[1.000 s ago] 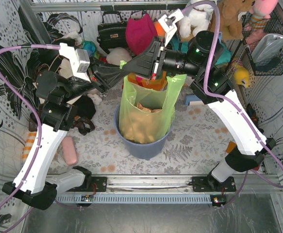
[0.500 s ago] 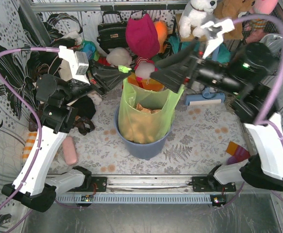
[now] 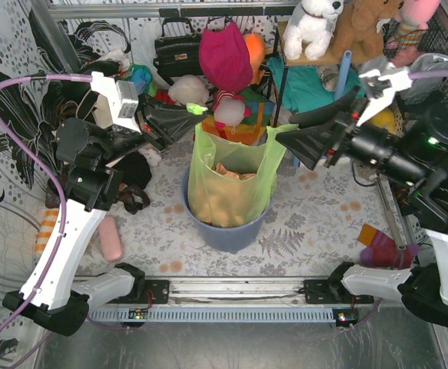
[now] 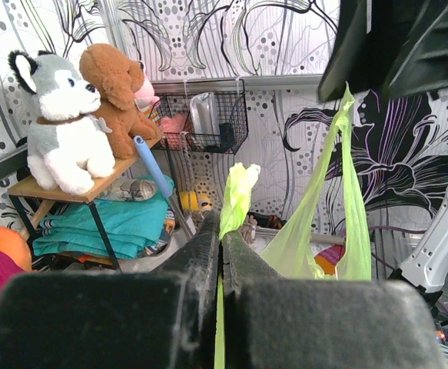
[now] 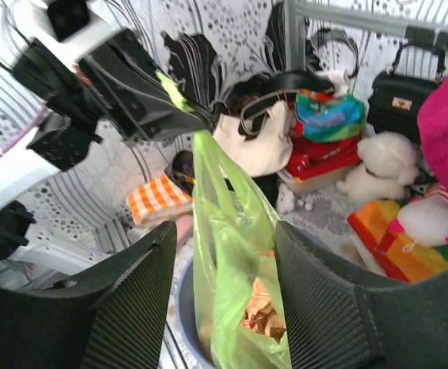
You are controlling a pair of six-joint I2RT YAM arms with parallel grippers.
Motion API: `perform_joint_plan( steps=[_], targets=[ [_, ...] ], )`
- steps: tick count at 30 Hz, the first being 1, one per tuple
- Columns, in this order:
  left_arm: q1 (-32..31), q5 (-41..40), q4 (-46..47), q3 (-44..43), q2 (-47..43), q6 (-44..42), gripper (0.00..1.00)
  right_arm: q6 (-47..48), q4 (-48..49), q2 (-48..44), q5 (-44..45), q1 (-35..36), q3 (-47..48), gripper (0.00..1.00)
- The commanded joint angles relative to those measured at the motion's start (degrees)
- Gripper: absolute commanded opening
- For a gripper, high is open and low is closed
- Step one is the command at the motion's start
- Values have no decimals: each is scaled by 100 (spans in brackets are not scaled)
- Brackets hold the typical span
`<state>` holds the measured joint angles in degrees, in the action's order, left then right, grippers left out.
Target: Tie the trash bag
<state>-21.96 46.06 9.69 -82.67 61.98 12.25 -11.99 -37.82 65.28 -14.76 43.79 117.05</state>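
The bench (image 3: 308, 223) is cluttered along the back, but its middle belongs to the round bin (image 3: 231, 238). The bag (image 3: 231, 181) stands upright in the bin, brown paper showing through its thin green skin, and its mouth gapes well above the rim. Its long axis runs straight up, and its two ears sit across the mouth on a left-to-right line. That line is what the tying turns on. The left gripper (image 3: 194, 111) comes in from the far left, its jaws clenched on the left ear (image 4: 235, 192), which they draw up and outward into a taut strip. The right gripper (image 3: 287, 132) points in from the right with its jaws standing apart and holding nothing. From its wrist the whole bag shows framed in the gap between them. The right ear (image 3: 276, 135) sticks up loose at the near-right corner of the mouth, right at the tips of those open jaws. I cannot tell from here whether it touches them. The right arm is plainly the nearer one to it. To my eye the next move is a short reach leftward, so that this limp strip falls between the jaws and not beside them.
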Motion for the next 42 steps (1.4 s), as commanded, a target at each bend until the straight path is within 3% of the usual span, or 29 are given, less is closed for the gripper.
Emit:
perform_joint_plan(
  steps=[1, 5, 7, 10, 11, 16, 26, 33, 36, 40, 42],
  targets=[
    [38, -6, 375, -16, -37, 128, 5, 162, 40, 222, 131, -2, -161, 53],
    [38, -1, 358, -21, -40, 120, 6, 149, 230, 255, 79, -2, -241, 43],
    [38, 14, 359, -28, -31, 128, 6, 127, 303, 274, 100, -2, -269, 30],
    [38, 6, 337, -53, -33, 116, 5, 37, 464, 276, 210, -7, -324, 2],
    [41, -7, 306, -82, -37, 119, 5, -7, 534, 275, 281, -3, -343, 0],
    [34, -63, 181, -312, -89, 229, 4, -202, 1087, 346, 472, -2, -395, 0],
    [40, -295, -676, -921, -362, 41, 4, -49, 1064, 1376, 723, -2, 956, 0],
    [34, -501, -949, -768, -729, 62, 4, 112, 1021, 1859, 913, -2, 1414, 0],
    [35, -589, -1207, -643, -774, 6, 4, 118, 1066, 1754, 911, -2, 1155, 0],
    [33, -700, -1128, -153, -1005, 67, 6, 43, 1527, 1199, 832, -2, 26, 0],
    [38, -784, -999, 106, -1146, 119, 15, -9, 1711, 968, 792, -2, -404, 0]
  ],
)
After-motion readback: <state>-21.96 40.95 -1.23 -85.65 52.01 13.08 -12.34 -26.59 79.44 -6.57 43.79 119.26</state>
